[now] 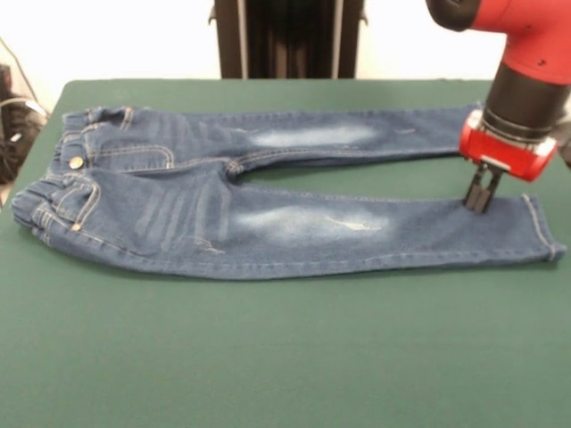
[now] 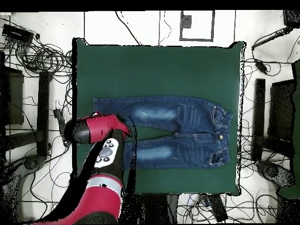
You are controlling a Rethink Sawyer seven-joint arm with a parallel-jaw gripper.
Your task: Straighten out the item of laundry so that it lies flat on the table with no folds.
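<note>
The small blue jeans (image 1: 268, 223) lie spread out on the dark green table (image 1: 268, 357), with the waistband at the left and both legs running to the right. No big fold shows. My gripper (image 1: 481, 203) hangs from the red wrist (image 1: 504, 152) at the right. Its fingers are shut and its tips rest on the far edge of the near leg, close to the hem. I cannot tell whether fabric is pinched. The far leg's hem is hidden behind the wrist. In the overhead view the jeans (image 2: 170, 132) lie across the middle of the table (image 2: 158, 64); the arm (image 2: 99, 129) covers the gripper.
The robot's black pedestal (image 1: 285, 36) stands behind the table's far edge. In the overhead view, cables (image 2: 35, 53) and dark stands (image 2: 259, 111) lie on the floor around the table. Green cloth shows on all sides of the jeans.
</note>
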